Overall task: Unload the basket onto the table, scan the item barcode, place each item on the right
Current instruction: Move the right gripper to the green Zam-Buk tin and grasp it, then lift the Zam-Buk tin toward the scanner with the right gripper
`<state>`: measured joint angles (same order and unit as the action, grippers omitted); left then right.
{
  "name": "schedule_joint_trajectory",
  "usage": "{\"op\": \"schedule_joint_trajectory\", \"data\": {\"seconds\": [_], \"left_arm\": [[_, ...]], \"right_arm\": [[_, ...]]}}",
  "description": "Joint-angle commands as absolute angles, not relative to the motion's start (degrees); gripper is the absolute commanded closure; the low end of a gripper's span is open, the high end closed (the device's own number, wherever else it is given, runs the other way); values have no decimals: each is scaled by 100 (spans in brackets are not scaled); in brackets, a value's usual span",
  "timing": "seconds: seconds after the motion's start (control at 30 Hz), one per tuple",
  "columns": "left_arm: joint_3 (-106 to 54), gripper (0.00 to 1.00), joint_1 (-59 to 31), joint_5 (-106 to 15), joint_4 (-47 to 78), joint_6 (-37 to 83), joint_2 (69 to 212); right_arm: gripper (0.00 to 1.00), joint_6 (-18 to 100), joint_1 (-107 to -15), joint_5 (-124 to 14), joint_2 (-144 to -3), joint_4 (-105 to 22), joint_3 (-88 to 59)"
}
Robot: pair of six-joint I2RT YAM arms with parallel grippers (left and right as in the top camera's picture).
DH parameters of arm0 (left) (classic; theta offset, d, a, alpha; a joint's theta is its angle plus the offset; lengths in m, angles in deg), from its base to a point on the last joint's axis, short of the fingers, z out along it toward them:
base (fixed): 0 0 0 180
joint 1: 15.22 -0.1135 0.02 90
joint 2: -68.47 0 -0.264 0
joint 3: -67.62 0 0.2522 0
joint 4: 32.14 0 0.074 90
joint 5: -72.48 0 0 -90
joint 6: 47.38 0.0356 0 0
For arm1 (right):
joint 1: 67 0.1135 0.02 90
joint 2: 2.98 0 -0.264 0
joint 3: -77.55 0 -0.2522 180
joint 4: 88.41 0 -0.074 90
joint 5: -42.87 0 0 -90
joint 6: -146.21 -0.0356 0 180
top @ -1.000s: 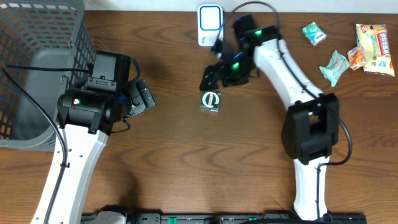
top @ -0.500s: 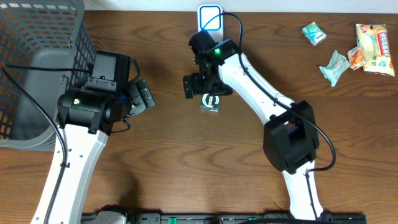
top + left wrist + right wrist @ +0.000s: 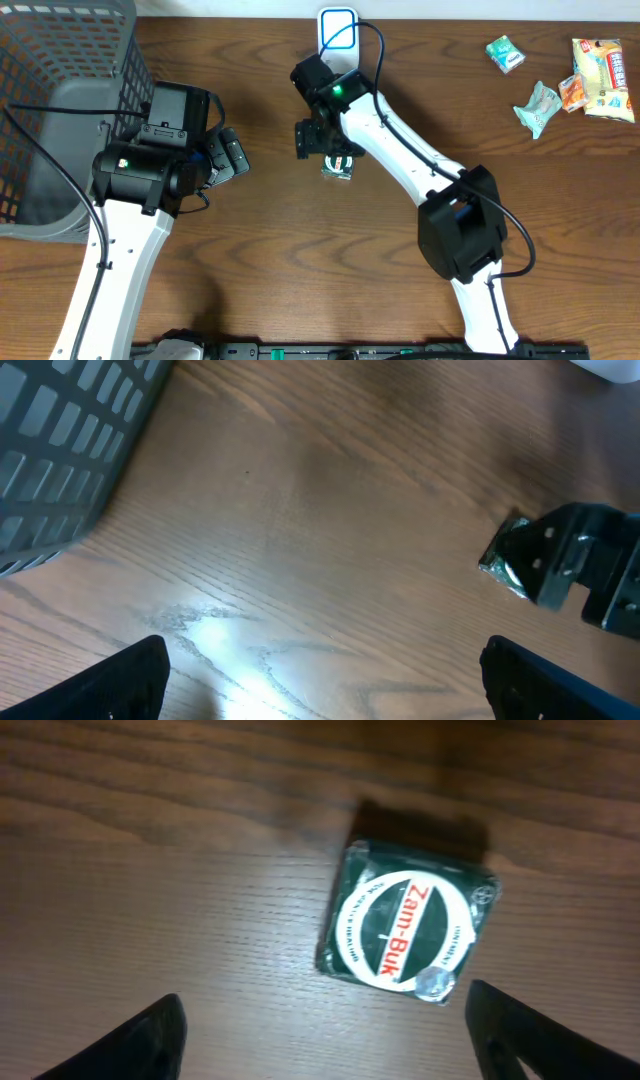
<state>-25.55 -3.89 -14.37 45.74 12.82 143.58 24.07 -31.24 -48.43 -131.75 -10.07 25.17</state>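
Note:
The item is a small dark green Zam-Buk box (image 3: 340, 170) lying flat on the wooden table, its round white label facing up. In the right wrist view the box (image 3: 408, 925) lies just ahead of my right gripper (image 3: 325, 1020), which is open, its fingers spread wider than the box and not touching it. From overhead the right gripper (image 3: 322, 140) hovers over the box's upper edge and hides part of it. A white, blue-framed scanner (image 3: 338, 28) stands at the table's back edge. My left gripper (image 3: 228, 155) is open over bare wood, left of the box (image 3: 503, 560).
A grey mesh basket (image 3: 60, 90) fills the left side, close to the left arm. Snack packets (image 3: 505, 52) (image 3: 538, 106) (image 3: 598, 76) lie at the back right. A black cable runs over the scanner to the right arm.
The right arm has swung left from beside the scanner and come over the green box. The left arm has not moved.

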Motion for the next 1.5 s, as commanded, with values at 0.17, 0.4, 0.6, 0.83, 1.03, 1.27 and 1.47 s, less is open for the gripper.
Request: {"op": "schedule_joint_trajectory", "data": {"seconds": [0.17,0.4,0.6,0.83,1.03,1.27,1.47], "left_arm": [[-2575,2,-413,-1382,4594,1275,14339],[-2575,2,-413,-1382,4594,1275,14339],[-2575,3,-413,-1382,4594,1275,14339],[-2575,3,-413,-1382,4594,1275,14339],[-2575,2,-413,-1382,4594,1275,14339],[-2575,2,-413,-1382,4594,1275,14339],[-2575,2,-413,-1382,4594,1275,14339]], "right_arm": [[1,3196,-3054,-4353,-13253,-1083,2486],[2,4356,-3051,-4255,-13253,-1055,2486],[1,6168,-3058,-4257,-13264,-1099,2486],[1,7775,-3082,-4255,-13269,-1035,2484],[7,8671,-3228,-4248,-13378,-1155,2458],[1,9193,-3552,-4677,-13393,-1123,2288],[1,9659,-3731,-5415,-13396,-1291,1890]]}}
